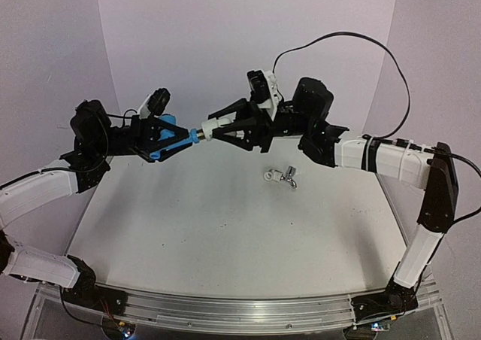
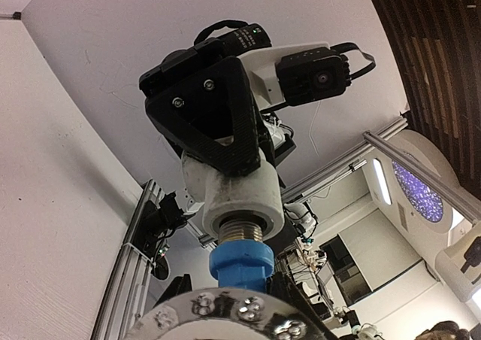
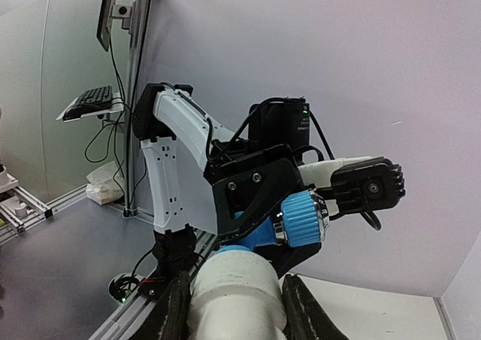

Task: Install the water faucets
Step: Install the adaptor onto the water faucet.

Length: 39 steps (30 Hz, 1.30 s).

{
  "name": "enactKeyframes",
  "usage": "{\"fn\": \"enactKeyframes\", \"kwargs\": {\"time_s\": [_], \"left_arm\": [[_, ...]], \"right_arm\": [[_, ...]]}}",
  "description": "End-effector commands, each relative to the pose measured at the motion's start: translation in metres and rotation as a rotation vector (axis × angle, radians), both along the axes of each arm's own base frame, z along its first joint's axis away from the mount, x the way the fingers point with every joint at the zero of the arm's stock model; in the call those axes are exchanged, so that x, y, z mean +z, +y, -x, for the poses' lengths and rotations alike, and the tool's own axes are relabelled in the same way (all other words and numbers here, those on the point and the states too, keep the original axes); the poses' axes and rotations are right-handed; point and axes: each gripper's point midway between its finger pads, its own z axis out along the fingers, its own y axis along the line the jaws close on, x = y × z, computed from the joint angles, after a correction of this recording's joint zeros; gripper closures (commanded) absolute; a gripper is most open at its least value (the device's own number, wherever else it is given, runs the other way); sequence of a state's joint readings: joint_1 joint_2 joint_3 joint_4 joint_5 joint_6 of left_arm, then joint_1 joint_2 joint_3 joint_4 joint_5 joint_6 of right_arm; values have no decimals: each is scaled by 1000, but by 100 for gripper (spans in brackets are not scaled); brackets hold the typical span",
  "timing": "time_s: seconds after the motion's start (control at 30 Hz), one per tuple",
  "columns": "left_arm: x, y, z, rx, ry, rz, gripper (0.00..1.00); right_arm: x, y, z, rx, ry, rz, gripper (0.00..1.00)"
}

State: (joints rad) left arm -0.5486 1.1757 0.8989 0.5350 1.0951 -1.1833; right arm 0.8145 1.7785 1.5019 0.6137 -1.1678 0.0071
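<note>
Jaws hold blue faucet (image 2: 242, 261) mated to white fitting (image 2: 240, 193), well above table (image 1: 225, 227).

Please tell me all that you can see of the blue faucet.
The blue faucet is bright blue plastic, with a ribbed round knob, a blue collar and a metal threaded end. It is held in the air, lying about level, by the left claw. Its thread enters the white fitting that the right claw grips.

1. Above the table (image 1: 188, 227), the left claw (image 1: 180, 139) grips the blue faucet (image 1: 194, 135).
2. The right claw (image 1: 218, 133) grips a white pipe fitting (image 1: 236, 135), which meets the blue faucet end to end.
3. The silver faucet (image 1: 289, 176) lies on the table beside a second white fitting (image 1: 269, 176).
</note>
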Motion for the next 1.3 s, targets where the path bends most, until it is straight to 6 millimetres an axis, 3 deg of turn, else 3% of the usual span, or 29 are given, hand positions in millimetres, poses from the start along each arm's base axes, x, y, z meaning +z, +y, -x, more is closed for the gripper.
{"fn": "enactKeyframes", "kwargs": {"time_s": [0.0,0.43,0.9,1.27], "left_arm": [[37,7,13,28,-112,99,100],[43,7,7,68,-124,124,100],[35,0,-5,102,-288,62,100],[33,-3,-18,155,-290,14,100]], "right_arm": [[16,9,9,0,-59,-70,100],[19,8,8,-2,0,-115,100],[0,23,0,71,222,1,100],[-19,32,-14,10,321,82,100]]}}
